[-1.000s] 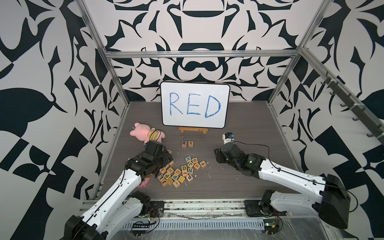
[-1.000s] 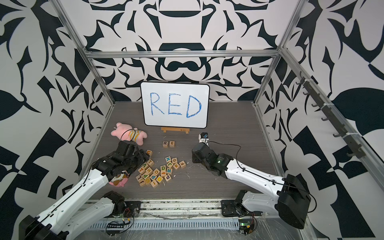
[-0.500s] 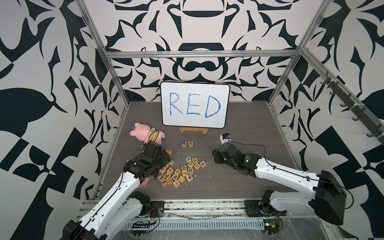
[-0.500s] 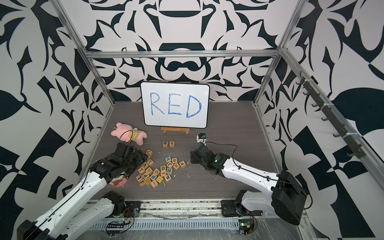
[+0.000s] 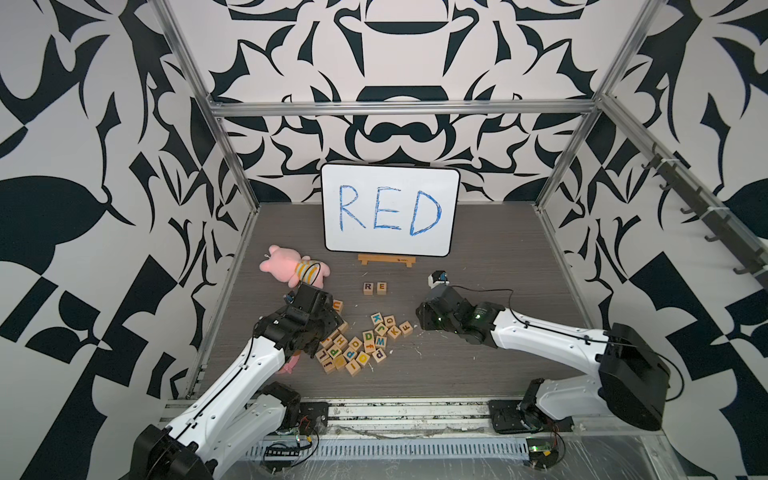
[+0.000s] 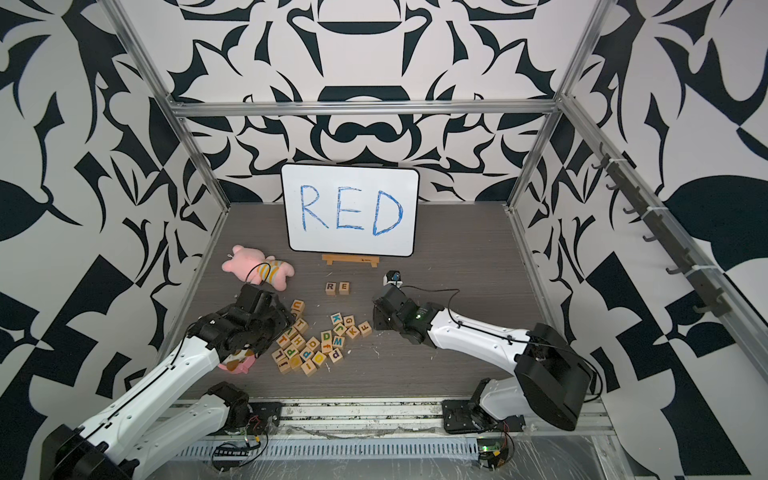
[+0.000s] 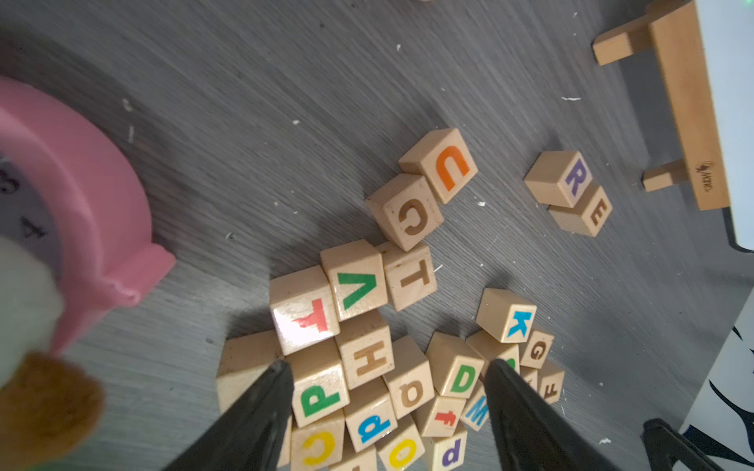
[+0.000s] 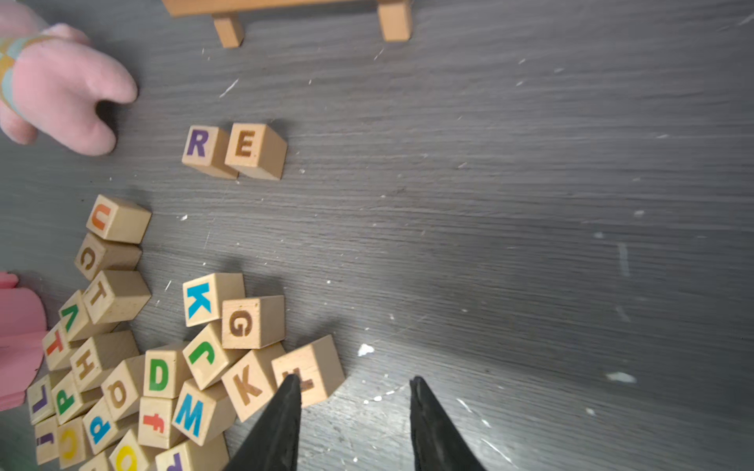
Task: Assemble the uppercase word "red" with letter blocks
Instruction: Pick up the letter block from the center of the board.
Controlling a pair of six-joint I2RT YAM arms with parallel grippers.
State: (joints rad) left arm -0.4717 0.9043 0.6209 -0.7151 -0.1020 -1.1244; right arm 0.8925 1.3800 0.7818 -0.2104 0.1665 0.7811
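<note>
Step in hand, by judgement: fetching D. Lower centre of a top view: left gripper [image 7: 387,367] spread, empty, over the pile [image 5: 357,345]; right gripper [image 8: 354,381] spread, empty, beside F [image 8: 318,363]. D [image 8: 159,373] wedged mid-pile: plain from the wrists, barely legible from above. Farther, at frame centre, R [image 5: 368,286] and E [image 5: 381,286] touching. Calls next for lifting D cleanly, setting it frame-right of E.

Pale matt wooden letter blocks [image 8: 253,322], grey wood-grain table [image 8: 530,204], fuzzy pink plush toy [image 8: 61,93], glossy whiteboard [image 5: 390,178]
</note>
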